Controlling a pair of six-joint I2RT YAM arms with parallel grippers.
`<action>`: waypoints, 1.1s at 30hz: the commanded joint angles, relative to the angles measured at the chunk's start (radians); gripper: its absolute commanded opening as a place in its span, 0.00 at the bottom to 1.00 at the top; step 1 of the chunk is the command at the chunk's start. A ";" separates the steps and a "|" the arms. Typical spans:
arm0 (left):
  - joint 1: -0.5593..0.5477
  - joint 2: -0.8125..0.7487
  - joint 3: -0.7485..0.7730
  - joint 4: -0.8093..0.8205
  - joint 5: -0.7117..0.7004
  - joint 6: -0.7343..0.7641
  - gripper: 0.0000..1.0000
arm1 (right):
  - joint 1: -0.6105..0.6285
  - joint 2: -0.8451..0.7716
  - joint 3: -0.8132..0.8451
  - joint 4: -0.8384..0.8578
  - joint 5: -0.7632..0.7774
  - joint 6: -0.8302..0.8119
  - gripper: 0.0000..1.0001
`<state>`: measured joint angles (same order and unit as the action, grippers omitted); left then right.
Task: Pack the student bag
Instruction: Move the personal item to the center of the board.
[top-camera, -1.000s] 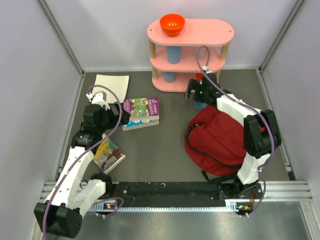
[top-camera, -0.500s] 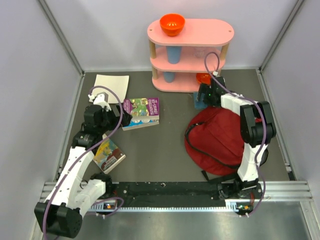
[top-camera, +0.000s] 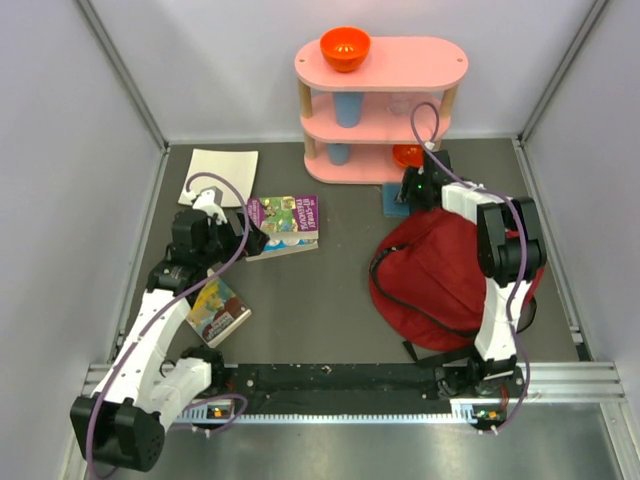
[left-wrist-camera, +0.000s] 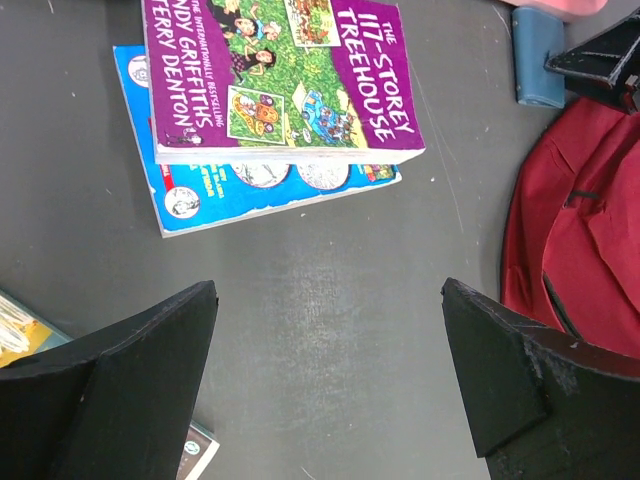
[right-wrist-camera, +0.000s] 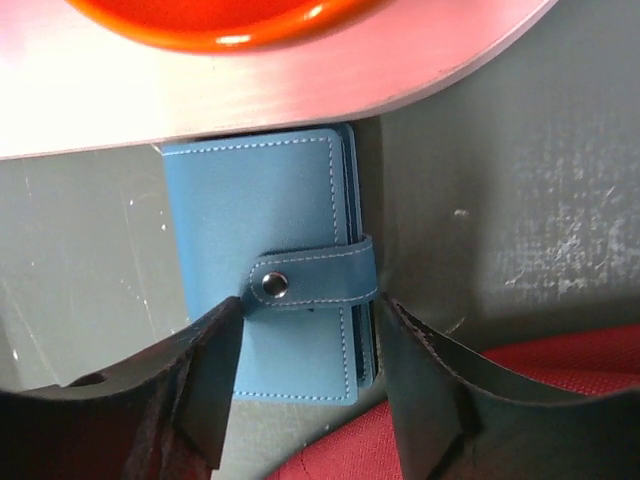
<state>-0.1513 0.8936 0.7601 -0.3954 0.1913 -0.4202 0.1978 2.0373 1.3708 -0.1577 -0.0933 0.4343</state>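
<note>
1. Bag (top-camera: 440, 275): dark red, slumped on the table's (top-camera: 340, 290) right side, near the pink shelf (top-camera: 420, 60).
2. Right gripper (right-wrist-camera: 310, 310): jaws spread astride a blue wallet (right-wrist-camera: 265, 230) just beside the bag.
3. Left gripper (left-wrist-camera: 328, 300): jaws spread wide above table, near two books (left-wrist-camera: 280, 70).

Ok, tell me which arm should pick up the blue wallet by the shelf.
Right. The right gripper hangs open over the blue wallet, straddling it. The left gripper is open far off, beside the books.
</note>
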 joint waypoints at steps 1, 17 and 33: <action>0.004 0.004 -0.015 0.055 0.040 -0.003 0.99 | 0.032 0.038 -0.004 -0.065 -0.066 0.024 0.44; 0.004 -0.039 -0.025 0.014 0.016 0.009 0.99 | 0.181 -0.124 -0.243 0.102 -0.120 0.089 0.00; 0.004 -0.068 -0.015 -0.017 -0.024 0.026 0.99 | 0.478 -0.344 -0.461 0.121 -0.126 0.273 0.00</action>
<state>-0.1513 0.8440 0.7403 -0.4160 0.1879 -0.4080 0.5907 1.7489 0.9363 -0.0490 -0.2302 0.6193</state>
